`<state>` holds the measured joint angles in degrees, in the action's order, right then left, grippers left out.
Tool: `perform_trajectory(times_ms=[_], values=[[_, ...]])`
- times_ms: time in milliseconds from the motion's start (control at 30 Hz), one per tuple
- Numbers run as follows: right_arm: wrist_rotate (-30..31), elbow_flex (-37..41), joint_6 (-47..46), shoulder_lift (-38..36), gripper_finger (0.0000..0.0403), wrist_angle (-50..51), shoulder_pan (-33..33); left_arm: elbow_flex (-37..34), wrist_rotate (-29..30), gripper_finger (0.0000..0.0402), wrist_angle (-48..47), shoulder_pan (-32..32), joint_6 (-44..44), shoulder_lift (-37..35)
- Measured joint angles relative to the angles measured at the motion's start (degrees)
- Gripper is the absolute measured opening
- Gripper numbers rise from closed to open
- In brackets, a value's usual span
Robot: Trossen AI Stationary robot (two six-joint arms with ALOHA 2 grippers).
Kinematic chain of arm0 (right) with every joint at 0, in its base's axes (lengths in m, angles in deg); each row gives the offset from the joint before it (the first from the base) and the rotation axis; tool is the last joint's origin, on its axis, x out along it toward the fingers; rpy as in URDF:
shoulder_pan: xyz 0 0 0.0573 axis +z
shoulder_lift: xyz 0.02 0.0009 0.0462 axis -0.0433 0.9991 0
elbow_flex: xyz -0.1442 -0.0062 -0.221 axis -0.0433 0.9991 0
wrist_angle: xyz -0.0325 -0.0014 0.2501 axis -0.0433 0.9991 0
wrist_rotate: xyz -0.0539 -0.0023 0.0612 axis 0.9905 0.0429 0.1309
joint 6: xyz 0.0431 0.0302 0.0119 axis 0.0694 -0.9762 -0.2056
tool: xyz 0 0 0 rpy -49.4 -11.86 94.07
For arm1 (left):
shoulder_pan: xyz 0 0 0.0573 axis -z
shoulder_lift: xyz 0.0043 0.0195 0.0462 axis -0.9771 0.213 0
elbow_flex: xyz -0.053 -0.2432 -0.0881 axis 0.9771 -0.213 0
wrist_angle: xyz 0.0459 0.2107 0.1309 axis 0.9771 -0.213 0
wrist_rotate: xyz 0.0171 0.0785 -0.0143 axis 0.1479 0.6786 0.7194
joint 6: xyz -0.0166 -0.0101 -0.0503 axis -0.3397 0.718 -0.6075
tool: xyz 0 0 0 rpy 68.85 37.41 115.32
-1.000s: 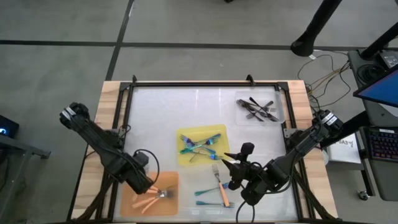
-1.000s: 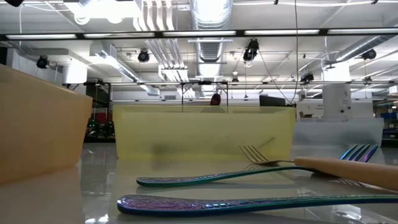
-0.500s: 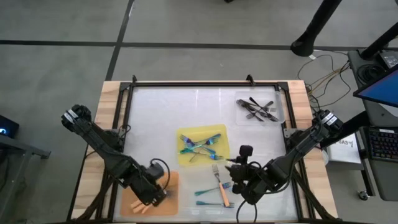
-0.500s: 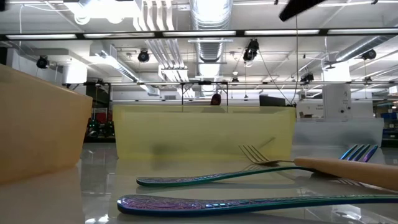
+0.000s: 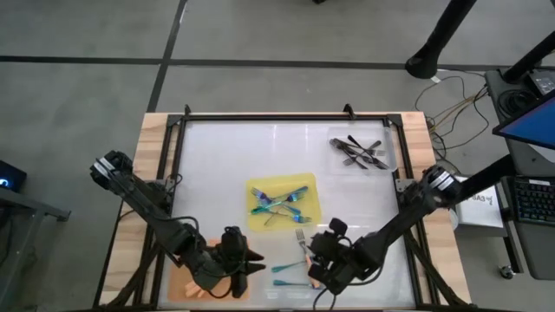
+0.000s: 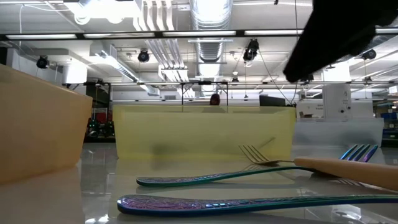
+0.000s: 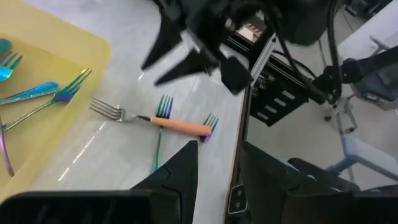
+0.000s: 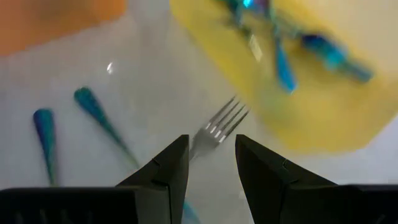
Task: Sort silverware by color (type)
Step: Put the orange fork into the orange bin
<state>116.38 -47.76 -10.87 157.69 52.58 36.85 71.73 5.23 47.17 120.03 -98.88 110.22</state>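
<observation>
Iridescent blue-teal forks [image 5: 279, 202] in a yellow bin [image 5: 308, 217]; orange-handled fork [image 7: 152, 118]; orange bin [image 5: 182, 282].

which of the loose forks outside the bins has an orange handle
The orange-handled fork with the silver head, lying across a teal fork; the other loose forks are wholly blue-teal.

Pretty bright and even all round, lit from overhead: ceiling strip lights [image 6: 205, 32] run across the low view, the nearest one blown out white. The white table [image 5: 225, 165] shows only a soft sheen from above, with barely any shadows on it. The right wrist view is smeared by motion blur: the yellow bin [image 8: 323, 93] beyond the fingers [image 8: 163, 171] is mush, and only the fork head [image 8: 221, 127] just ahead of them is readable. The left wrist view is sharper, with streaky glare on the tabletop ahead of its fingers [image 7: 180, 177]. In the low view, a dark out-of-focus arm [image 6: 339, 37] blocks the upper right.
</observation>
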Motion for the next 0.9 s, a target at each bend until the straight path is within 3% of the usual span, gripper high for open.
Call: perform_trajectory(times_ms=[100, 333, 900], values=[[-3.99, -0.23, -4.8, 1.64, 0.0123, -0.15, 0.0, 0.0, 0.22, 0.0096, 0.4, 0.0, 0.03, 0.06], [-4.4, -2.67, -15.45, 5.8, 0.0123, -0.38, 0.13, 0.0, 0.19, 0.0096, 0.66, 1.04, 2.71, 0.06], [-11.88, -5.6, -13.83, 12.25, 0.0123, 0.87, -4.3, 0.0, 0.22, 0.0096, 1.43, 1.14, 9.88, -0.22]])
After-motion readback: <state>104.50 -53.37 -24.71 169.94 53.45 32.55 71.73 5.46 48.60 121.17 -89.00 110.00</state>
